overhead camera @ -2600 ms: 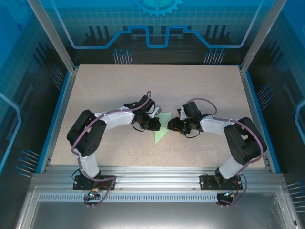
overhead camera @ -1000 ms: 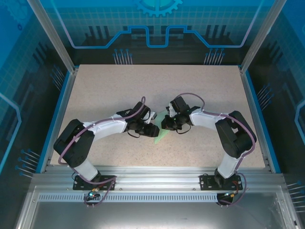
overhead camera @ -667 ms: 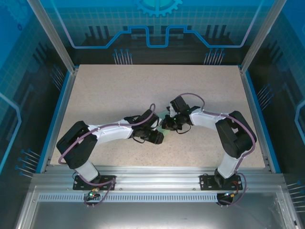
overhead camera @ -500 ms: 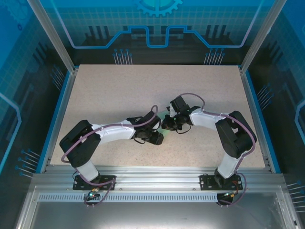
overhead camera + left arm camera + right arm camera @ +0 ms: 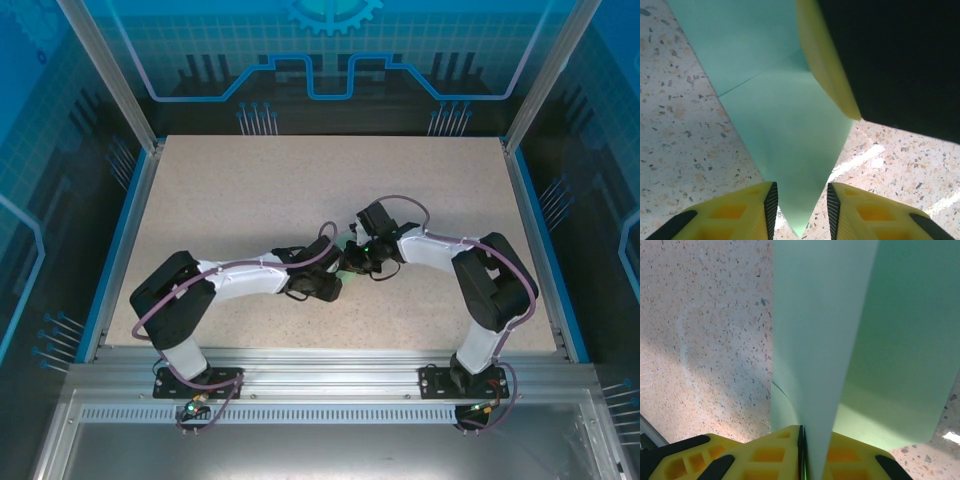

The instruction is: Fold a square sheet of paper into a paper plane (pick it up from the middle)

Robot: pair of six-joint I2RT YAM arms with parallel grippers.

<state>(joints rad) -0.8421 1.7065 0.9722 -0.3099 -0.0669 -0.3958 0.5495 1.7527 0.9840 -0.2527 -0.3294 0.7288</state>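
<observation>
My right tool (image 5: 801, 440) is clamped on the folded paper (image 5: 815, 340) mid-way across the desk (image 5: 705, 340); its long axis points at my left tool (image 5: 801, 200), whose jaws stand apart astride the tip, well placed to pinch.

The paper (image 5: 785, 135) is plain pale mint-green, darker where its fold lies in shadow. The tabletop (image 5: 680, 130) is beige with grey and brown speckles. The left tool (image 5: 801, 210) and the right tool (image 5: 801, 440), each at 6 o'clock in its wrist view, are yellow, edged in black. The arms (image 5: 245, 277) are white and black.
</observation>
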